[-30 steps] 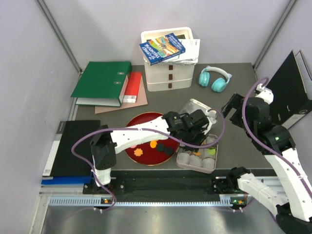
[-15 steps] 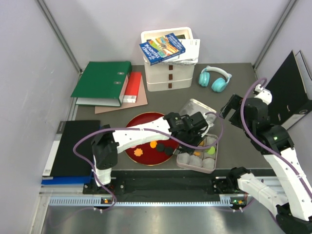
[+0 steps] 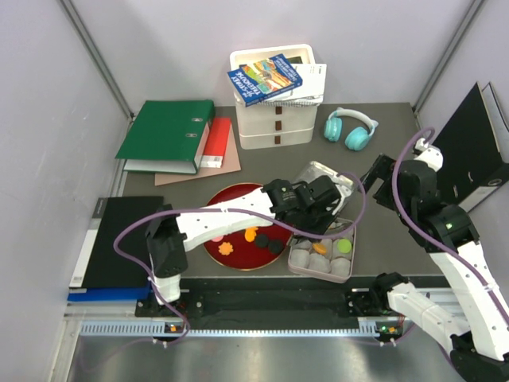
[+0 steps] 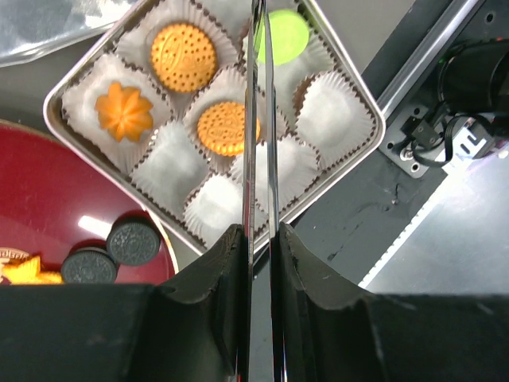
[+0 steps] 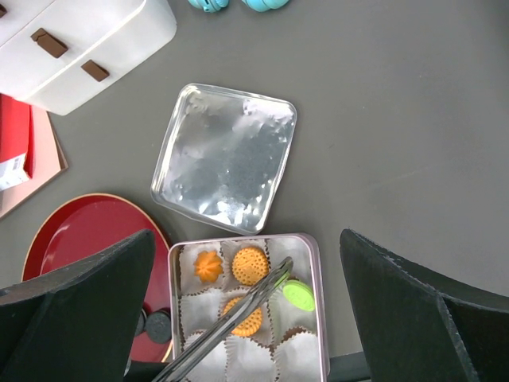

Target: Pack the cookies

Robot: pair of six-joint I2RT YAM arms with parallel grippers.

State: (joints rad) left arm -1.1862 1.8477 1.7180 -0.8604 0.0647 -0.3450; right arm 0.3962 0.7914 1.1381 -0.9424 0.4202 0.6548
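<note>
Left wrist: round green cookie (image 4: 288, 36) is half hidden by tongs (image 5: 241, 312) clamped in left gripper (image 4: 258, 239); right gripper (image 5: 246, 237) is spread, empty.

table (image 3: 262, 163) | on it: plate (image 3: 227, 197), tin (image 3: 320, 277), lid (image 3: 316, 173), binder (image 3: 167, 131), drawers (image 3: 274, 127), headphones (image 3: 350, 127)

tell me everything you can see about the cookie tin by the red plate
The tin is square, silvery metal with rounded corners, open and flat near the front edge of the table, just right of the red plate; its lid lies close behind it. Nine white fluted paper cups fill it three by three. Four hold cookies, two round orange, one orange flower, one green; five are empty. Tongs held in the left tool reach over its middle.
</note>
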